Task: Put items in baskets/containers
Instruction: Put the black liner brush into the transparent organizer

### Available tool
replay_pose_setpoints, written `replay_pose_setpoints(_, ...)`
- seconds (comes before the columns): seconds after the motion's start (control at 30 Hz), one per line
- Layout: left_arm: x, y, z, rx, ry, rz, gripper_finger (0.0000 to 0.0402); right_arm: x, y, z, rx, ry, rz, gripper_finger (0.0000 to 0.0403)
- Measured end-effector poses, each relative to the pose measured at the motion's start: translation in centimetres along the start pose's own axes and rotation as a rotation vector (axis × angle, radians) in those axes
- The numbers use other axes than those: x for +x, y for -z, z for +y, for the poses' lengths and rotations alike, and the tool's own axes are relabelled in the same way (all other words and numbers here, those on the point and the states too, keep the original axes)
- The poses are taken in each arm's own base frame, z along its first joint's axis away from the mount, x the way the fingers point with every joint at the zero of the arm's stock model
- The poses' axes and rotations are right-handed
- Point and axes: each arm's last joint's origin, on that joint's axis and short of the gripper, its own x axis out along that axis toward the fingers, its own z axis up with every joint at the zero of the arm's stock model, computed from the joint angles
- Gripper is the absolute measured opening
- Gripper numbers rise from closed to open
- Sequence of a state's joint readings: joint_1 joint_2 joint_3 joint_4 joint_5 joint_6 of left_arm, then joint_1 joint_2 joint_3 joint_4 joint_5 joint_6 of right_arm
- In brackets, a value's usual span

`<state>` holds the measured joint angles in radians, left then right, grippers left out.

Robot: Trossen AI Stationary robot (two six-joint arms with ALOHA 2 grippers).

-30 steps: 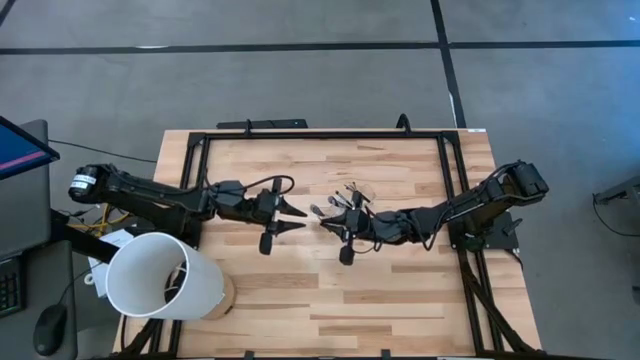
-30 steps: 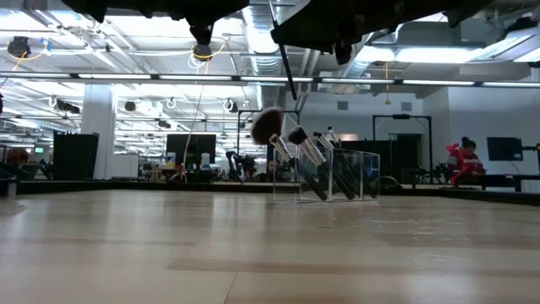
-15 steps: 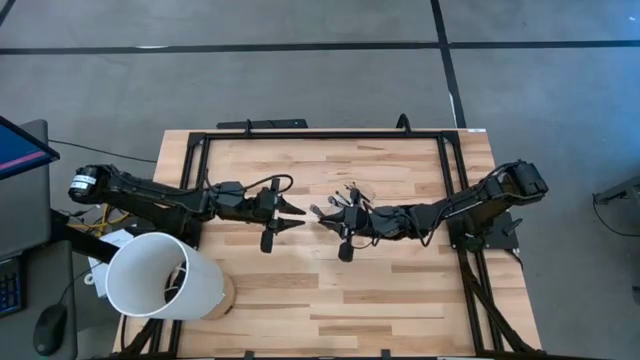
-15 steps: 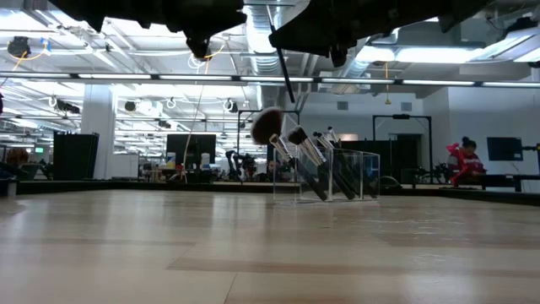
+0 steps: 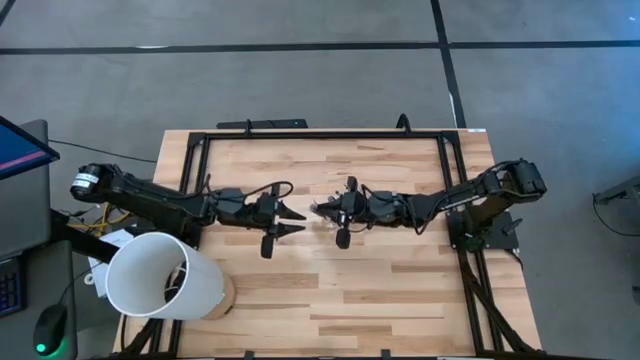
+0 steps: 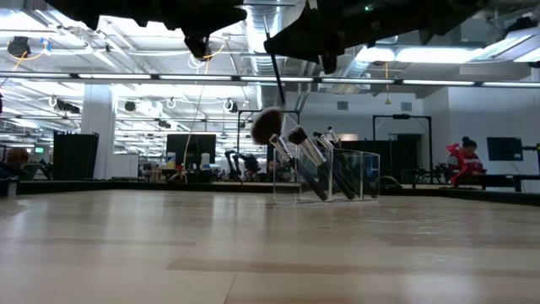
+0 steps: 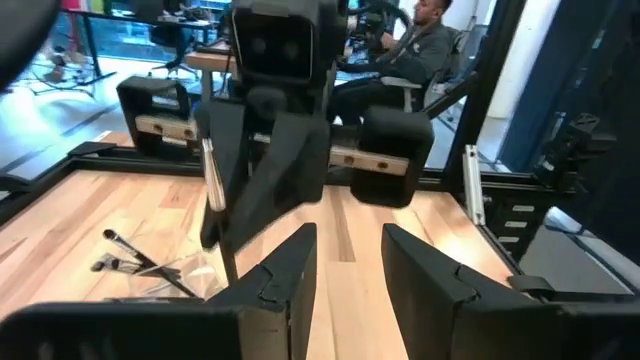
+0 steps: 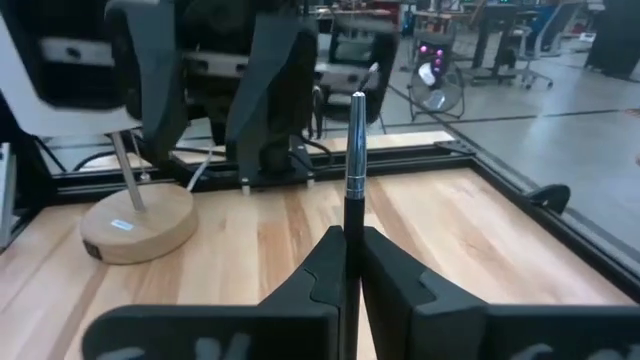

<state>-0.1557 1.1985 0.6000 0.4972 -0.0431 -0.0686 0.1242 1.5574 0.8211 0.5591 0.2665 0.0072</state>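
My right gripper hovers over the table's middle, shut on a thin black stick with a silver end. The stick also shows in the low view, high above the wood. The clear box stands on the table at the far side, just beyond the right gripper, partly under that arm in the high view. Several brushes lean in it, fluffy tips up. My left gripper is open, facing the right gripper from the table's left, and touches nothing. My right gripper pinches the stick's black shaft between its two fingers. The silver end stands out past the fingertips. The stick is lifted clear of the table and hangs tilted below the gripper.
A large white cylinder stands on a round wooden base at the table's near left corner. A black frame runs round the table's edges. Bare wood lies across the near half. People show in the room behind.
My right gripper has moved a little toward the table's far edge, closer to the clear box, carrying the stick. The stick has tipped slightly as seen in the low view. The left arm has sunk slightly.
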Motion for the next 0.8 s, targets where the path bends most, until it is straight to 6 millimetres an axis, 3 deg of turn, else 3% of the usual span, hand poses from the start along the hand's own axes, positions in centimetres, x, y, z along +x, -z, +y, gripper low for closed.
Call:
replay_pose_setpoints(0.43, -1.8, 2.4, -0.4, -0.013, 0.003, -0.206, 0.0113, 0.1, 0.2, -1.6, -0.021, 0.044, -0.009, 0.0013)
replay_pose_setpoints(0.57, -2.1, 2.8, -0.4, -0.015, 0.006, -0.220, 0.0113, -1.0, 0.4, -2.4, -0.016, 0.058, -0.009, 0.0006)
replay_pose_setpoints(0.8, -2.1, 2.9, -0.7, -0.084, 0.025, -0.209, 0.0113, -4.9, -0.3, -3.9, 0.007, 0.101, -0.071, 0.0011)
